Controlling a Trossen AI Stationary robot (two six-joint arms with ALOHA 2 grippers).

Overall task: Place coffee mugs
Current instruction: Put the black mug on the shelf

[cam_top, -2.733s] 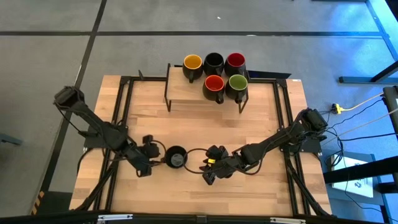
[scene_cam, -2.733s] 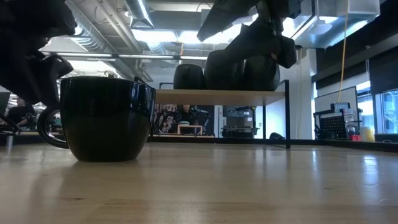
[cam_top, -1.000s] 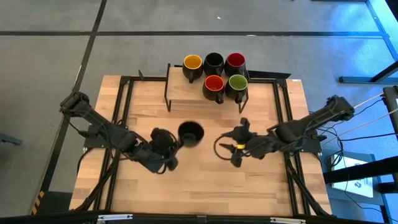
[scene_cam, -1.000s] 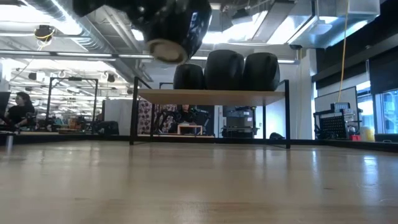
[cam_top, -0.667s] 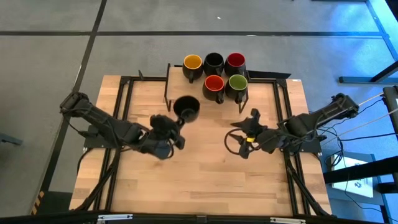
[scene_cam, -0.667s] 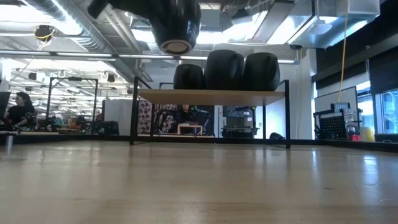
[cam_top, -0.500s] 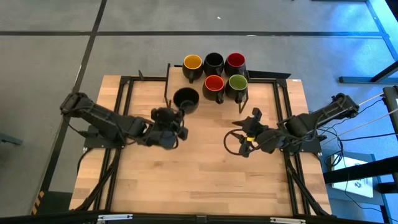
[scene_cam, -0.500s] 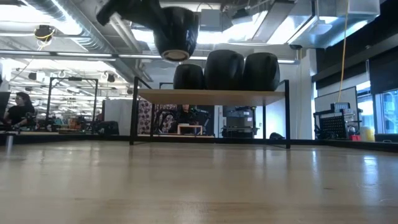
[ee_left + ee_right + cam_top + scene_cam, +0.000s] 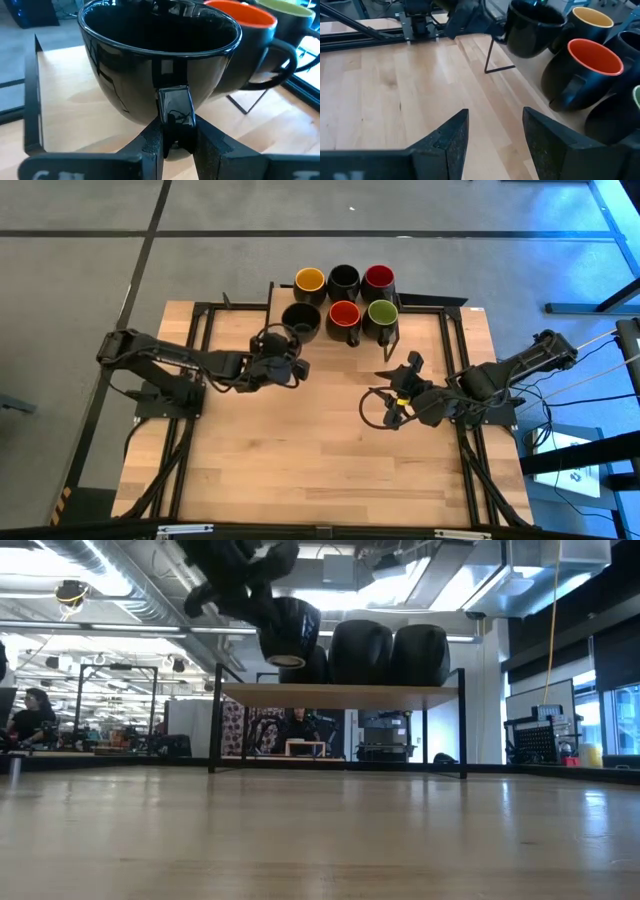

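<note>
Left gripper [image 9: 174, 142] clamping handle of black-inside mug [image 9: 300, 321], jaws closed on it, holding it above shelf [image 9: 340, 693] at far desk [image 9: 330, 450] edge, just left of red-inside mug [image 9: 344, 316]. Other mugs [image 9: 343, 280] sitting on shelf. Right gripper [image 9: 492, 131] hovering over right desk, jaws apart, holding nothing.

You see six dark-bodied mugs. The held mug [image 9: 300, 320] is glossy black inside and out. Behind it stand the yellow-lined mug [image 9: 309, 281], a black-lined mug [image 9: 343, 279] and a deep red-lined mug [image 9: 378, 278]; beside it stand an orange-red-lined mug [image 9: 344, 314] and a green-lined mug [image 9: 382, 313]. The tabletop [image 9: 320, 460] is pale wood with a plank pattern, framed in black. Both arms are dark.
</note>
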